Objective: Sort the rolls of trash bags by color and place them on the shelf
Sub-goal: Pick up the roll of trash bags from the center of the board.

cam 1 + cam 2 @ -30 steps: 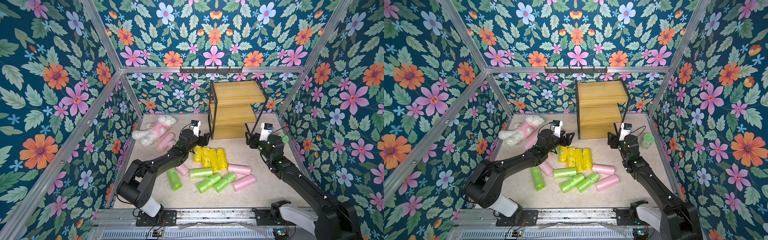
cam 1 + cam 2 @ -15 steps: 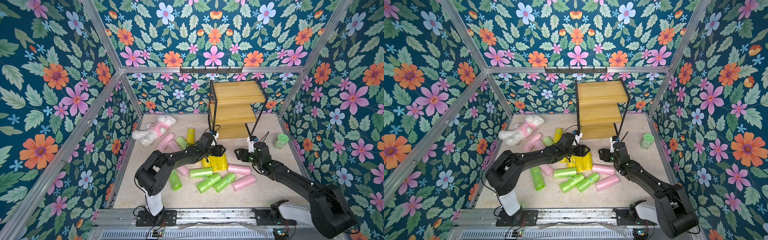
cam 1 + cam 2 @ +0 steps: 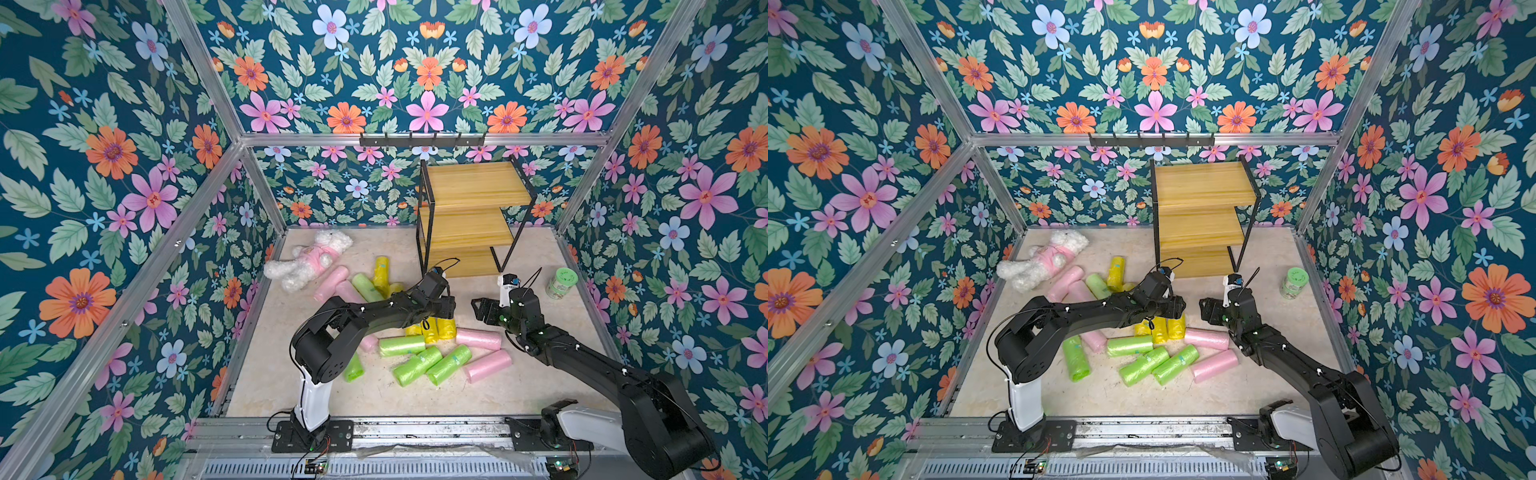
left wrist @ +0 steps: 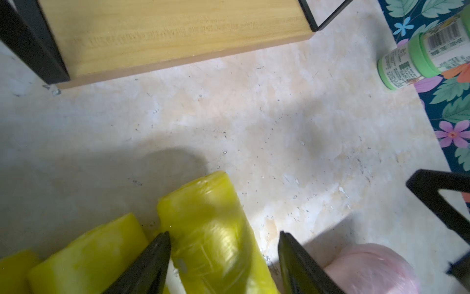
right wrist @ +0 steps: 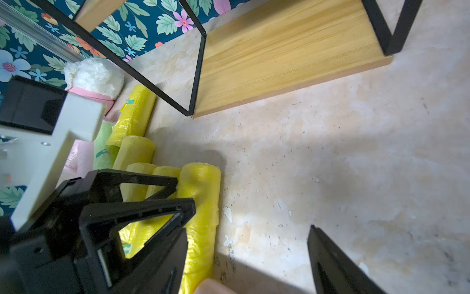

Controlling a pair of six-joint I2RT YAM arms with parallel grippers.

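Left wrist view: my left gripper (image 4: pixel 223 233) is spread wide over one yellow roll (image 4: pixel 203 203). One finger (image 4: pixel 152 259) sits right at its side, and the other has a gap. I am not squeezing yet. A pink roll (image 4: pixel 368 267) lies just beside that far finger. I think I should slide over a bit so only the yellow roll is in the middle. Then I should squeeze softly, because it looks squishy, and lift straight up.

My right gripper (image 5: pixel 249 227) is spread wide too, with only floor (image 5: pixel 330 165) under it.

In a top view the rolls (image 3: pixel 419 361) lie in the middle and lower middle of the frame. The shelf (image 3: pixel 473 187) stands above them, a bit right of the middle, and its boards are bare.

The jar (image 4: pixel 417 58) has a bar code and tiny print I cannot read. The stickers (image 5: pixel 129 101) show no words I can read.
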